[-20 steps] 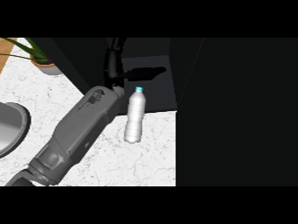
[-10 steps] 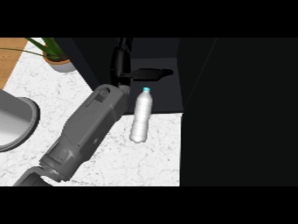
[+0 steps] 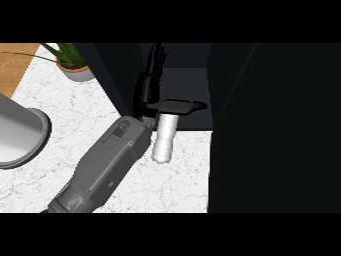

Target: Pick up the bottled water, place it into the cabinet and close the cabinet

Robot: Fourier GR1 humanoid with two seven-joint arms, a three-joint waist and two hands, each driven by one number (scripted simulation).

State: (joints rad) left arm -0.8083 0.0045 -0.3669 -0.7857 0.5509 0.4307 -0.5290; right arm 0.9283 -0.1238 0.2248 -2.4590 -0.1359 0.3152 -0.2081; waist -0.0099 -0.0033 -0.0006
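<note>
The left hand (image 3: pixel 149 92) is open and hides the top of the water bottle (image 3: pixel 163 141), whose body sticks out just before the open cabinet (image 3: pixel 184 82)

Comprised a white, grey-veined marble tabletop (image 3: pixel 77 107). Carried a small potted plant (image 3: pixel 77 71) near the far left corner and a large grey cylindrical vessel (image 3: pixel 14 132) at the left edge. Was bordered at the right and rear by a dark cabinet (image 3: pixel 276 125).
</note>
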